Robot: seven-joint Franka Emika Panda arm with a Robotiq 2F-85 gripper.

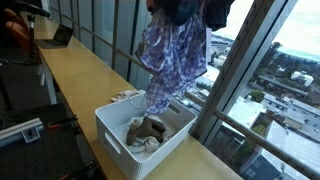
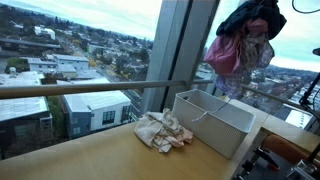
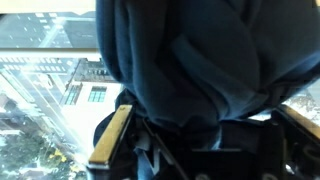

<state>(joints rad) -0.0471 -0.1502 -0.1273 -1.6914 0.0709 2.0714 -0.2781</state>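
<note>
My gripper (image 1: 186, 6) is high above the counter, wrapped in cloth, with its fingers hidden in both exterior views. It holds a bundle: a dark blue garment (image 3: 190, 60) that fills the wrist view, and a purple patterned garment (image 1: 172, 55) hanging under it. The bundle also shows in an exterior view (image 2: 245, 40). The patterned garment's lower end hangs just over a white bin (image 1: 112, 128), seen in both exterior views (image 2: 222, 122). Beige clothes (image 1: 148, 133) lie inside the bin.
A pile of light clothes (image 2: 165, 130) lies on the wooden counter (image 1: 75, 75) beside the bin, against the window. A laptop (image 1: 60, 37) stands at the counter's far end. A handrail (image 2: 80, 88) runs along the glass.
</note>
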